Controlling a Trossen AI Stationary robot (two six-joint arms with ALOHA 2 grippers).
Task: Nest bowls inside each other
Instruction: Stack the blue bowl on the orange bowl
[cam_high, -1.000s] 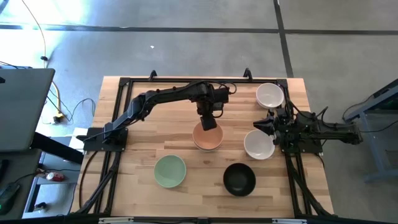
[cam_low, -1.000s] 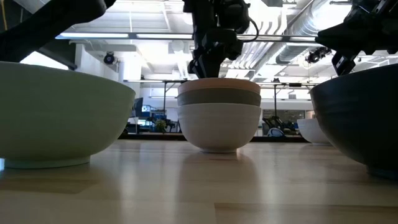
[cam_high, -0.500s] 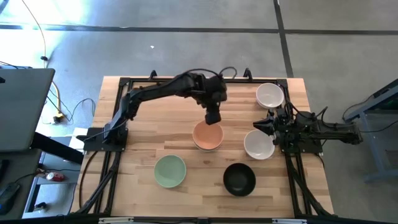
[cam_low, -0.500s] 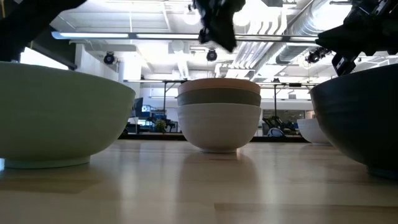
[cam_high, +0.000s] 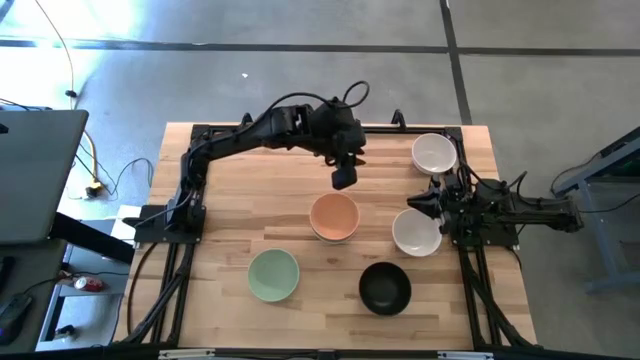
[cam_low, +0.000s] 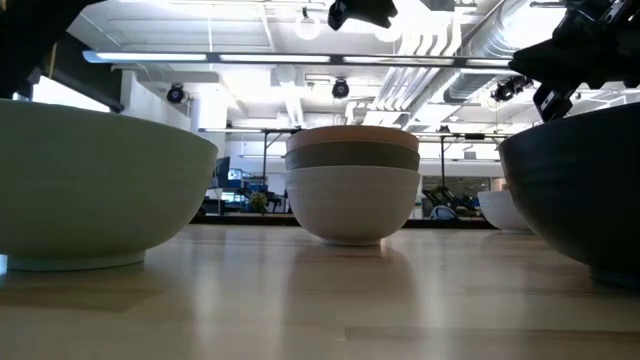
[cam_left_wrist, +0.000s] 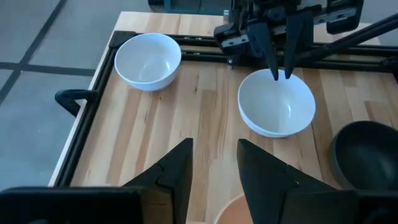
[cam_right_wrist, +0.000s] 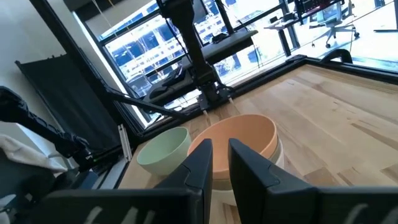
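Showing three nested bowls (cam_low: 352, 190) from low view, overhead only peach; left pincer (cam_high: 343, 178) open, empty; right pincer (cam_high: 432, 201) narrowly parted

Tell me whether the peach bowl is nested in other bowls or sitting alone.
Nested. The low view shows the peach-orange bowl topping a stack, its rim above an olive green bowl inside a white bowl. The left gripper hangs clear of it.

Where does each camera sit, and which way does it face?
High view: above the table, facing straight down; shows the left gripper near the peach-orange round bowl, and the right gripper.
Low view: at tabletop height, facing level across at that bowl's stack; left gripper overhead.
Left wrist view: on the left arm, facing the right gripper by a white round bowl; own fingers below.
Right wrist view: on the right arm, facing the stack.
Shared: low and right wrist views both show the pale mint bowl.
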